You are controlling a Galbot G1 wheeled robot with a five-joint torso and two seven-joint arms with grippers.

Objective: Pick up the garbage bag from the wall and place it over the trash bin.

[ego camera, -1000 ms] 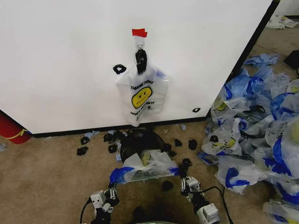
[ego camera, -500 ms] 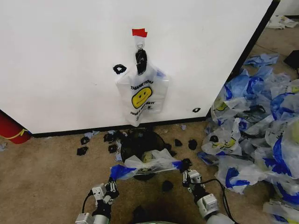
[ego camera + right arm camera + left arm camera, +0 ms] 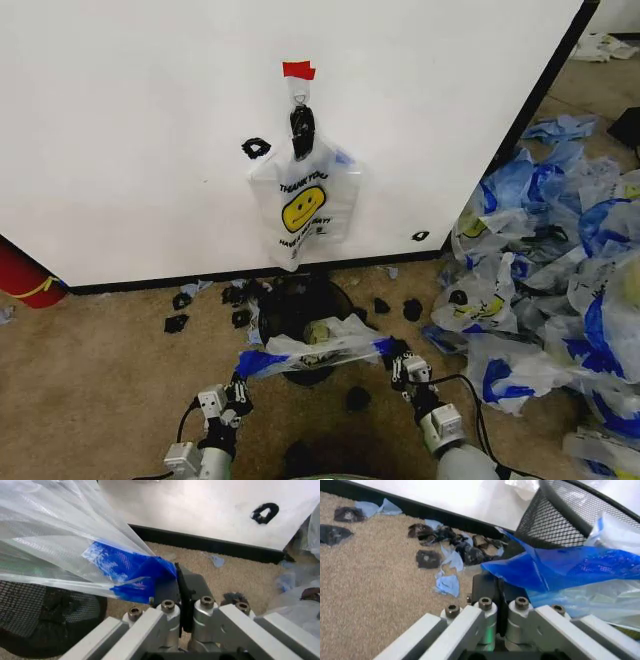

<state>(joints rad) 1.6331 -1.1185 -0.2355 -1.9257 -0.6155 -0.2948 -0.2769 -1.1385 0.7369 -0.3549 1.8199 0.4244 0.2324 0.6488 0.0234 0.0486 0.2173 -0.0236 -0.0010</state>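
Observation:
A translucent white garbage bag point(image 3: 315, 345) with blue handles is stretched between my two grippers, low over the near half of the round black mesh trash bin point(image 3: 298, 300). My left gripper point(image 3: 240, 385) is shut on its left blue handle point(image 3: 555, 568). My right gripper point(image 3: 398, 362) is shut on the right blue handle point(image 3: 135, 573). The bin's mesh wall point(image 3: 560, 517) stands right beside the left gripper point(image 3: 497, 588), and the mesh point(image 3: 45, 607) lies under the bag near the right gripper point(image 3: 177, 588). Another bag with a smiley face point(image 3: 303, 205) hangs from a hook on the white wall point(image 3: 140, 130).
A heap of blue-and-white bags point(image 3: 545, 290) covers the floor to the right. Black scraps point(image 3: 180, 310) lie along the wall's base and one scrap point(image 3: 358, 398) sits between my arms. A red object point(image 3: 25, 275) stands at the far left.
Both grippers have moved forward toward the wall with the bag. The bag has been pulled flatter and now lies farther over the bin.

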